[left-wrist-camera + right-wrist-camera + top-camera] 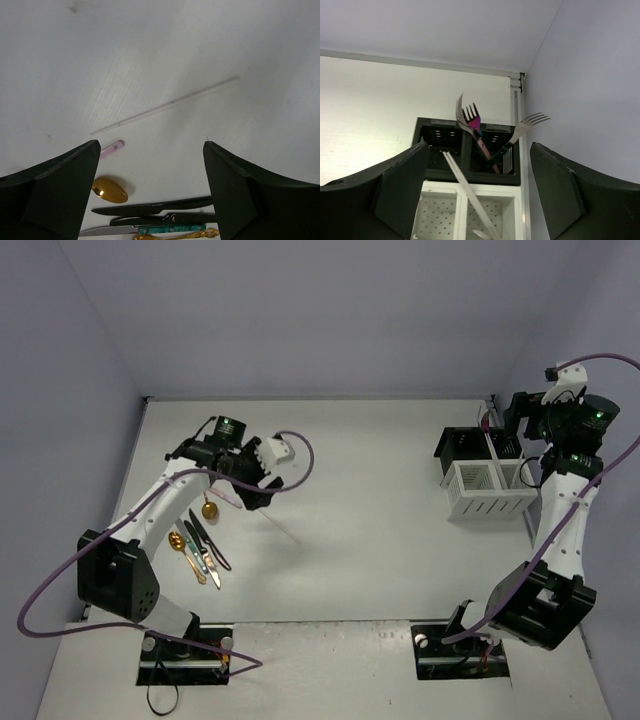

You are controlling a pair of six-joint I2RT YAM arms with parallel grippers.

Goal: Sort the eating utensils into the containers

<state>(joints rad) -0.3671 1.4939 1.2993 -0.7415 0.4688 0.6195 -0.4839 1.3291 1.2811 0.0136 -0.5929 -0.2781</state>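
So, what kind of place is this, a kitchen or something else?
Probably a robot test cell, not a kitchen: a white table boxed in by plain pale walls, a left arm and a right arm bolted at its near edge, with loose utensils and joined bins for sorting.

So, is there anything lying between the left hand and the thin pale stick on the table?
Nothing visible does. The left hand is open, and the thin pale stick lies alone ahead of it, with only the table showing between them. The pink handle tip lies off to one side, apart from the stick.
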